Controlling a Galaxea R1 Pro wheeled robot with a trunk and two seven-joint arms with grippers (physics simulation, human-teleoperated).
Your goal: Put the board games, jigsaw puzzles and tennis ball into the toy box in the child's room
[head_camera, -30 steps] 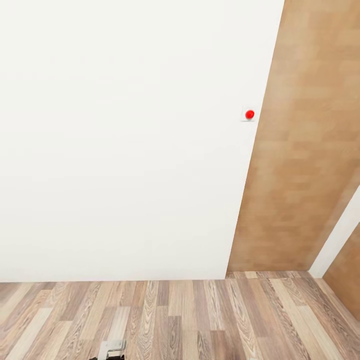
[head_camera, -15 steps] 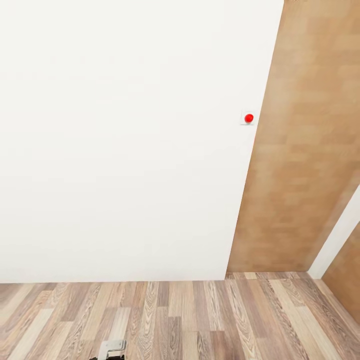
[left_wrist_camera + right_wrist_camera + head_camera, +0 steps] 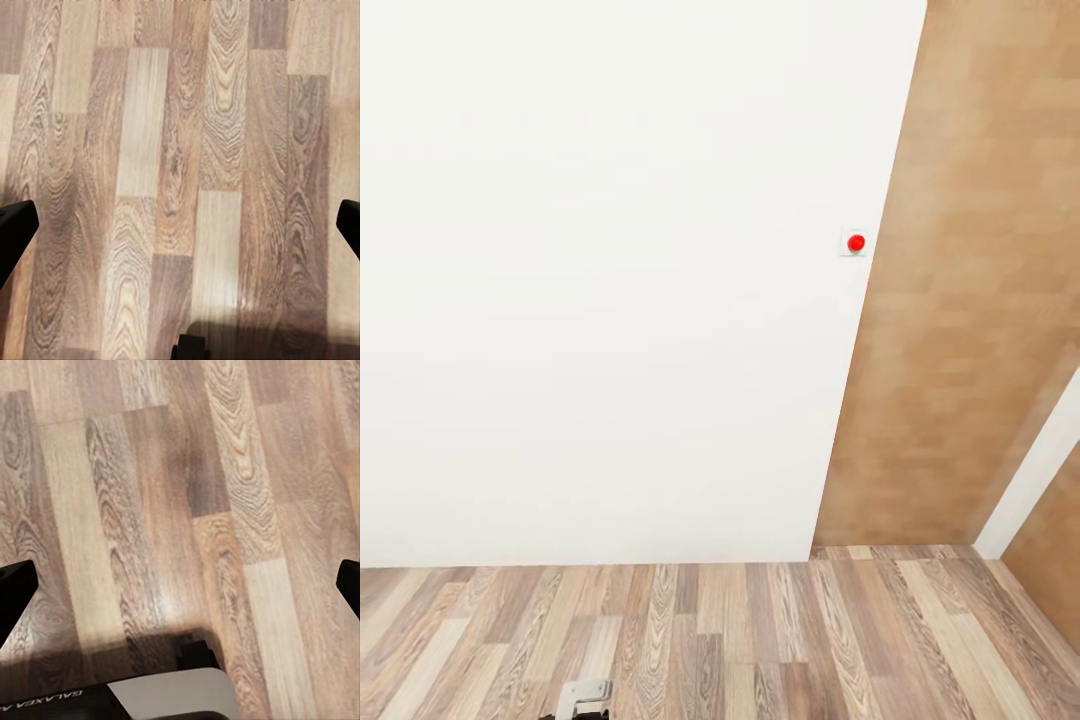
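I face a white wall (image 3: pixel 610 300) over a wood-plank floor (image 3: pixel 760 640). The toys, the toy box, the table and the bed are out of view. My left gripper (image 3: pixel 180 232) hangs open above the floor planks (image 3: pixel 172 150), its dark fingertips (image 3: pixel 13 232) at the two sides of the left wrist view, nothing between them. My right gripper (image 3: pixel 180 592) is open too, fingertips (image 3: pixel 15 592) wide apart over bare planks (image 3: pixel 150 510). A small grey part of my left arm (image 3: pixel 585 695) pokes in at the head view's lower edge.
A small white wall plate with a red button (image 3: pixel 856 242) sits near the wall's right end. Beside it stands a tall light-brown wooden panel (image 3: pixel 960 300), then a white strip (image 3: pixel 1030 480) and more wood at the far right. Floor stretches along the wall's foot.
The whole head picture has slid slightly: the red button sits a little lower and further left than before, so the camera has moved. Nothing else differs.
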